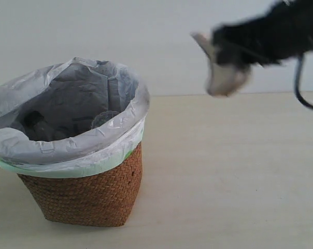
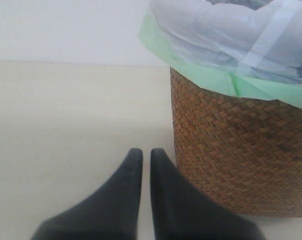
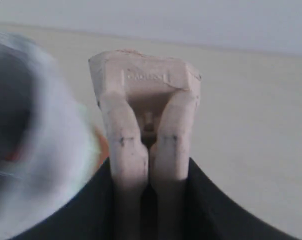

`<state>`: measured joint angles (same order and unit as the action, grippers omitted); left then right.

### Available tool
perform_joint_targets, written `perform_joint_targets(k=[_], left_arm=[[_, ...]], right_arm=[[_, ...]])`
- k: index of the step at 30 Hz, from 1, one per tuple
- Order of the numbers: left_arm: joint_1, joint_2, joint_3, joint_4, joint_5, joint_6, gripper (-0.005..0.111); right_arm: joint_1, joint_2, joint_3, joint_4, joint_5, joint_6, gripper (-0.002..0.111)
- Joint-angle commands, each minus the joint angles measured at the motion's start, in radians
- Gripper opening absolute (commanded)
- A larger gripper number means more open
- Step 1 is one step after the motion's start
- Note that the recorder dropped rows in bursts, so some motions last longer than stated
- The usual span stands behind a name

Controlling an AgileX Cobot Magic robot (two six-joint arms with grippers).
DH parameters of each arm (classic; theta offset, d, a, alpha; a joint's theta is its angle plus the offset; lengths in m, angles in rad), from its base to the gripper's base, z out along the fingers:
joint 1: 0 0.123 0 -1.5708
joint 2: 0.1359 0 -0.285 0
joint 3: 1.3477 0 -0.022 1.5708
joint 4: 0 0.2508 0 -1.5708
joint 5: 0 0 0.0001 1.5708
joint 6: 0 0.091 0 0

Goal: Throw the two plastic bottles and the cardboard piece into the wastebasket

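1. Checked table (image 1: 224, 181): no bottle or other task item lying on the visible part.
2. Located basket (image 1: 89, 197) upright at left of exterior view, with bag (image 1: 22, 148) folded over the rim and the mouth unobstructed.
3. Made out dim shapes low inside the bag, among them a clear round end. Taken as bottles (image 1: 104, 119) and judged already thrown in. Cannot read labels or caps, nor confirm both with certainty.
4. Found left gripper (image 2: 146, 160) closed on nothing, well above the table some way back from the basket. Judged idle.
5. Found right gripper (image 3: 150, 200) clamped on cardboard (image 3: 146, 80), with the notched end pointing back toward the wrist. Held in the air to the right of the basket, above rim height and well apart from it. Blurred in exterior view.
6. Judged about two thirds done. Left to do: let go now, tossing cardboard into the basket from a distance.
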<state>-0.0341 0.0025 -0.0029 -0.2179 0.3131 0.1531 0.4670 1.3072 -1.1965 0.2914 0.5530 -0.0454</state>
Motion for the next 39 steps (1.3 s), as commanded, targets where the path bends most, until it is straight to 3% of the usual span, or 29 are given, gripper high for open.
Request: perform_joint_targets(k=[1,3,5,16,19,22,26,35,39], left_arm=[[0.003,-0.002,0.003,0.002,-0.003,-0.009,0.006],[0.003,-0.002,0.003,0.002,-0.003,-0.009,0.006],[0.003,-0.002,0.003,0.002,-0.003,-0.009,0.006],[0.003,-0.002,0.003,0.002,-0.003,-0.009,0.006],[0.003,-0.002,0.003,0.002,-0.003,-0.009,0.006],[0.003,-0.002,0.003,0.002,-0.003,-0.009,0.006],[0.003,-0.002,0.003,0.002,-0.003,-0.009,0.006],[0.003,-0.002,0.003,0.002,-0.003,-0.009,0.006],[0.003,-0.002,0.003,0.002,-0.003,-0.009,0.006]], right_arm=[[0.175,0.132,-0.38,0.153,0.09,0.02,0.052],[0.203,0.19,-0.506,0.147,0.128,0.098,0.075],[0.203,0.228,-0.578,0.12,0.188,0.122,0.075],[0.201,0.263,-0.61,-0.538,0.498,0.304,0.034],[0.201,0.261,-0.592,-0.646,0.563,0.332,0.016],[0.201,0.256,-0.536,-0.695,0.578,0.336,0.007],[0.207,0.197,-0.365,-0.707,0.406,0.412,0.007],[0.228,-0.058,0.326,-0.748,-0.421,0.628,0.007],[0.228,-0.131,0.509,-0.748,-0.616,0.63,0.007]])
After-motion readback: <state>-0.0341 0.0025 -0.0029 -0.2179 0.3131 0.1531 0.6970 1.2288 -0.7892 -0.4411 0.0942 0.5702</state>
